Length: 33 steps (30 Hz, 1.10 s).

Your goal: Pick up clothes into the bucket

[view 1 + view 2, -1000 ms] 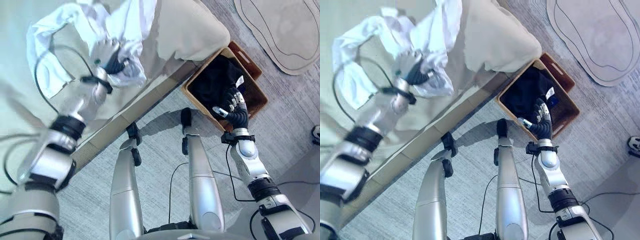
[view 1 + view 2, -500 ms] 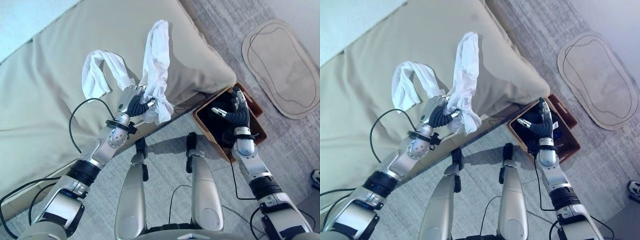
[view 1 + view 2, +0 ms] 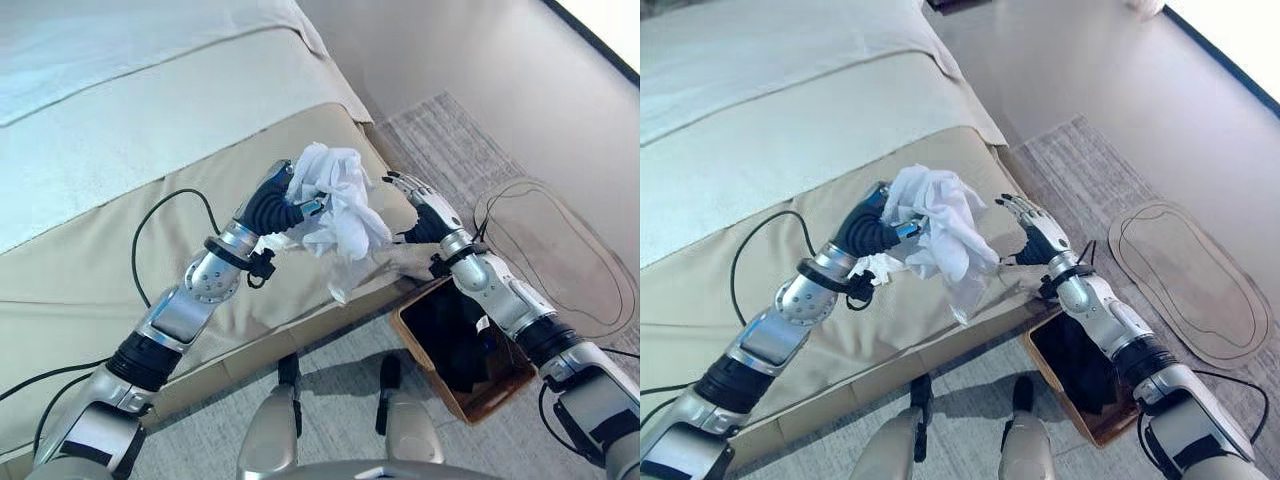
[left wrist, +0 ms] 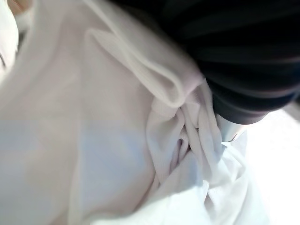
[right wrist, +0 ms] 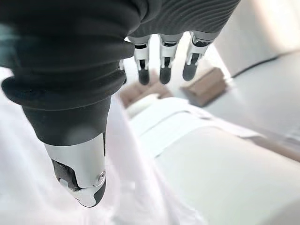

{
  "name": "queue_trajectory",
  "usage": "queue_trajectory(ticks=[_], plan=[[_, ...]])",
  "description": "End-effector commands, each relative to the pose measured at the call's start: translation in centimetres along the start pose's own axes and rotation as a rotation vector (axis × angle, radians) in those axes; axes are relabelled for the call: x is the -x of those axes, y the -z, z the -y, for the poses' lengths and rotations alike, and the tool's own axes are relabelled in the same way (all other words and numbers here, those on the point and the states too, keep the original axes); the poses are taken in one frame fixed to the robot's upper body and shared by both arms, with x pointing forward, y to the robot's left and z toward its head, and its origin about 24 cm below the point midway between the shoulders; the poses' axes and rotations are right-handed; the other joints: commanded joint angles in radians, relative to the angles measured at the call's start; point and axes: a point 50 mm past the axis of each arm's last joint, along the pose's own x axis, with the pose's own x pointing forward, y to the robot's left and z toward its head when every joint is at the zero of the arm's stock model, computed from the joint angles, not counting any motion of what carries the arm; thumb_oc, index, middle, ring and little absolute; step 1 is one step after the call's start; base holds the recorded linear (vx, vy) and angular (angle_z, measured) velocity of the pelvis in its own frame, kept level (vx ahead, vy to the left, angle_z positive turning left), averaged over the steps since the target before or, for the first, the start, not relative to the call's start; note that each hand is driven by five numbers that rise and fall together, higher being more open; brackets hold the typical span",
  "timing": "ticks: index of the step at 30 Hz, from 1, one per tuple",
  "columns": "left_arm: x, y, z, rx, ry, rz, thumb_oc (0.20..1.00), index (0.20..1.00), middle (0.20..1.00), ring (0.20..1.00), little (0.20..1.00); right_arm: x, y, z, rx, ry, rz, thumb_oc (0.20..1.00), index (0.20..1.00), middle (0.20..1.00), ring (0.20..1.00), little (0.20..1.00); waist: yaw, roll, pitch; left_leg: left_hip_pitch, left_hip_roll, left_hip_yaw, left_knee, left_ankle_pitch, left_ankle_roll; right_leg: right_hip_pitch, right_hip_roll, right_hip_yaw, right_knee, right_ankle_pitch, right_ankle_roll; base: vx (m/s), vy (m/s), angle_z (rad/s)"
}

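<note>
My left hand (image 3: 270, 205) is shut on a crumpled white garment (image 3: 335, 210), held up in the air over the edge of the beige bed (image 3: 120, 150). The cloth (image 4: 117, 140) bunches right against that hand in the left wrist view. My right hand (image 3: 420, 205) is open, fingers (image 5: 161, 70) straight, raised just right of the hanging cloth without touching it. Below it on the floor stands the brown wicker bucket (image 3: 500, 395) with dark clothes (image 3: 450, 335) inside.
The bed with its pale cover (image 3: 770, 90) takes up the left and far side. A grey carpet (image 3: 450, 140) runs along the bed, and an oval mat (image 3: 560, 250) lies on the floor to the right, past the bucket.
The camera has tilted up toward the bed. My left hand has bunched the white garment and lifted it up. My right hand rose from over the bucket to beside the cloth.
</note>
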Motion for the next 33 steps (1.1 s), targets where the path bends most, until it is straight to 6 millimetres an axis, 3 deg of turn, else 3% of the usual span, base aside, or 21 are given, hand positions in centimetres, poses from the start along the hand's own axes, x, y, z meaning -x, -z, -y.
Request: queue_trajectory(ticks=[1, 6, 14, 20, 21, 22, 23, 27, 33], plan=[[-0.8, -2.5, -0.6, 0.137, -0.030, 0.157, 0.200, 0.200, 0.200, 0.200, 0.200, 0.5, -2.6, -1.8, -0.137, -0.094, 0.116, 1.000, 1.000, 1.000, 1.000, 1.000, -0.007, -0.023, -0.107, 0.002, -0.011, 0.001, 0.015, -0.034, 0.028, -0.003, 0.023, 0.010, -0.037, 0.073, 0.005, 0.10, -0.010, -0.04], [-0.9, -2.8, -0.3, 0.208, -0.001, 0.164, 0.200, 0.200, 0.200, 0.200, 0.200, 1.5, -3.7, -3.0, -0.321, -0.172, 0.137, 1.000, 1.000, 1.000, 1.000, 1.000, -0.011, -0.023, -0.143, 0.058, -0.005, 0.005, -0.012, -0.039, 0.027, 0.046, 0.029, 0.008, -0.053, 0.063, 0.006, 0.10, -0.006, -0.04], [-1.6, -3.3, 1.4, 0.357, 0.031, 0.184, 0.200, 0.200, 0.200, 0.200, 0.200, 1.9, -6.1, -6.8, -0.674, -0.247, 0.118, 1.000, 1.000, 1.000, 1.000, 1.000, -0.010, -0.017, -0.202, 0.133, 0.001, 0.022, -0.046, -0.047, 0.026, 0.115, 0.034, 0.003, -0.084, 0.055, 0.008, 0.07, -0.002, -0.04], [-1.8, -3.5, 2.5, 0.446, 0.059, 0.190, 0.200, 0.200, 0.200, 0.200, 0.200, 1.8, -7.7, -7.8, -0.867, -0.301, 0.146, 1.000, 1.000, 1.000, 1.000, 1.000, -0.008, -0.018, -0.222, 0.151, 0.000, 0.020, -0.059, -0.045, 0.024, 0.135, 0.032, -0.003, -0.092, 0.053, 0.009, 0.02, -0.001, 0.00], [-2.1, -3.5, 3.0, 0.487, 0.079, 0.191, 0.200, 0.200, 0.200, 0.200, 0.200, 1.8, -8.2, -8.0, -0.916, -0.331, 0.161, 0.589, 0.589, 0.589, 0.589, 0.589, -0.006, -0.019, -0.229, 0.152, -0.002, 0.019, -0.062, -0.037, 0.025, 0.134, 0.030, -0.002, -0.093, 0.061, 0.010, 0.00, 0.000, 0.00], [-2.2, -3.6, 3.1, 0.493, 0.085, 0.195, 0.200, 0.200, 0.200, 0.200, 0.200, 1.8, -8.2, -8.0, -0.927, -0.335, 0.161, 0.319, 0.319, 0.319, 0.319, 0.319, -0.005, -0.019, -0.232, 0.154, -0.002, 0.020, -0.064, -0.037, 0.025, 0.136, 0.029, -0.003, -0.094, 0.061, 0.010, 0.00, 0.000, 0.00], [-2.3, -3.7, 3.3, 0.498, 0.092, 0.199, 0.200, 0.200, 0.200, 0.200, 0.200, 1.8, -8.2, -8.1, -0.945, -0.342, 0.164, 0.200, 0.200, 0.200, 0.200, 0.200, -0.004, -0.017, -0.235, 0.164, 0.000, 0.021, -0.068, -0.045, 0.023, 0.145, 0.031, -0.005, -0.096, 0.054, 0.012, 0.00, 0.000, 0.00], [-2.3, -3.7, 3.4, 0.533, 0.103, 0.203, 0.200, 0.200, 0.200, 0.200, 0.200, 2.1, -7.7, -8.0, -0.999, -0.329, 0.144, 0.200, 0.200, 0.200, 0.200, 0.200, -0.003, -0.020, -0.247, 0.162, -0.001, 0.022, -0.068, -0.038, 0.024, 0.146, 0.030, -0.005, -0.102, 0.063, 0.012, 0.01, -0.001, 0.00], [-1.4, -3.2, 2.9, 0.573, 0.088, 0.182, 0.200, 0.200, 0.200, 0.200, 0.200, 4.6, -4.6, -7.8, -1.069, -0.274, 0.026, 0.200, 0.200, 0.200, 0.200, 0.200, -0.009, -0.019, -0.262, 0.183, 0.000, 0.024, -0.073, -0.048, 0.023, 0.164, 0.033, -0.008, -0.105, 0.056, 0.013, 0.03, -0.003, 0.00]])
